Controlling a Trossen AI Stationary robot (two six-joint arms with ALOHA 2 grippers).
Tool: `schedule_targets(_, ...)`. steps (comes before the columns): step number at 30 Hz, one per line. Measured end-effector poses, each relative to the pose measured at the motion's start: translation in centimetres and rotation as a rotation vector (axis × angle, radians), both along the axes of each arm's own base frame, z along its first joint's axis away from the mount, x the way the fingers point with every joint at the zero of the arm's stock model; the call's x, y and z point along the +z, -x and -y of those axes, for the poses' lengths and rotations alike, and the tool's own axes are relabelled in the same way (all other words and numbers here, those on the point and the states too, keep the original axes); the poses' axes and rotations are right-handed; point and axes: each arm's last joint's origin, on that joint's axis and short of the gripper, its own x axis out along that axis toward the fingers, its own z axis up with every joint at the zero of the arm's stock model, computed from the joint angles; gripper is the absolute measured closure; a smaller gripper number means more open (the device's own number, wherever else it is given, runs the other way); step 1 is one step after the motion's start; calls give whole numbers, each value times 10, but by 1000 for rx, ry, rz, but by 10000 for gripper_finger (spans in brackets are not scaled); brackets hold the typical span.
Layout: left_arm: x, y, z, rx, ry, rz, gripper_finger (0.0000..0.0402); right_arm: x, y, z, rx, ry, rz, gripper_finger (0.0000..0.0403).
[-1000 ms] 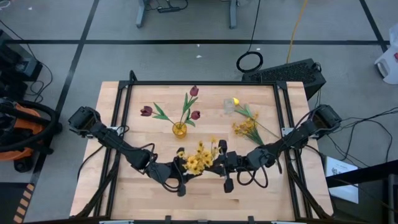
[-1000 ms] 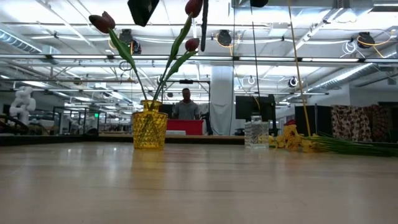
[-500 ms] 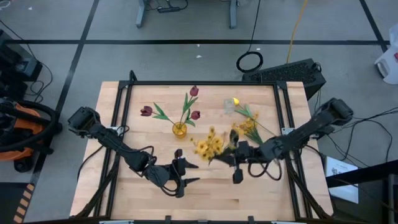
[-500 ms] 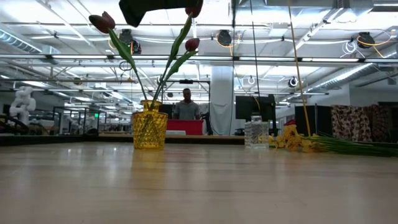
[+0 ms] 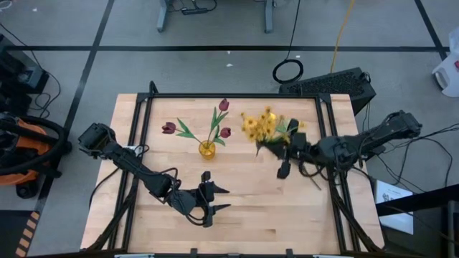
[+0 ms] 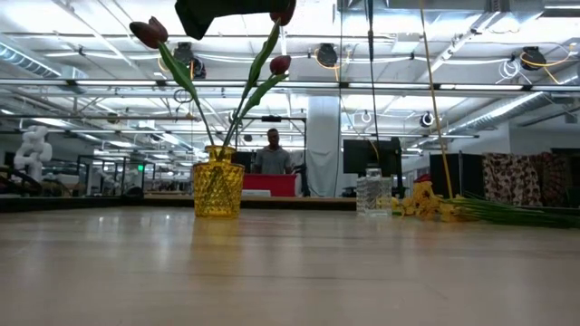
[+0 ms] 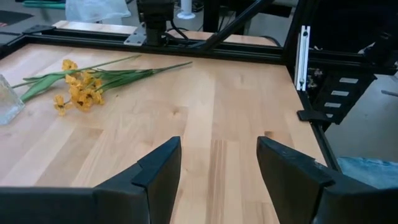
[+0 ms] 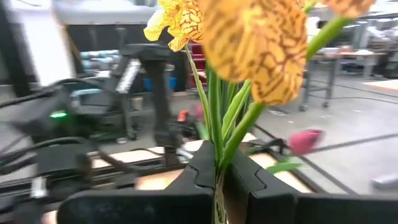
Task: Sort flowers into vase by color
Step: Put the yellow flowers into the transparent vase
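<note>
My right gripper (image 5: pixel 278 147) is shut on a spray of small yellow blossoms (image 5: pixel 258 126) over the table's far right part; the spray fills the right wrist view (image 8: pixel 249 37). Three dark red tulips (image 5: pixel 224 105) stand in a yellow vase (image 5: pixel 206 149), which also shows in the low view (image 6: pixel 217 188). A second yellow spray (image 7: pixel 81 87) lies flat on the table beside a clear vase (image 6: pixel 372 190). My left gripper (image 5: pixel 216 199) is open and empty near the table's front middle. The yellow tulip is hidden. My right gripper pinches the spray's green stems (image 8: pixel 217 177) between its two fingers, below the blossoms. The fingers come about level from the table's right side. The blossoms stick out past the fingers toward the table's left and far side, clear of the table.
A black frame (image 5: pixel 237 96) runs around the table top. Bare wood lies between my left gripper and the vases (image 7: pixel 211 112). A person (image 6: pixel 272 154) stands in the room far behind the table.
My right gripper has carried the yellow spray from beside my left gripper at the front middle toward the table's far right, up to the clear vase's place. My left gripper stays near the front middle, now apart from the spray.
</note>
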Motion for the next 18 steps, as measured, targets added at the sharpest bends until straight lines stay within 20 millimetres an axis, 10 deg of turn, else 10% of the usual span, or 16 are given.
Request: schedule_targets(18,-13,-11,5,19,62,38,188,-5,7,99,-341,-16,-104,402)
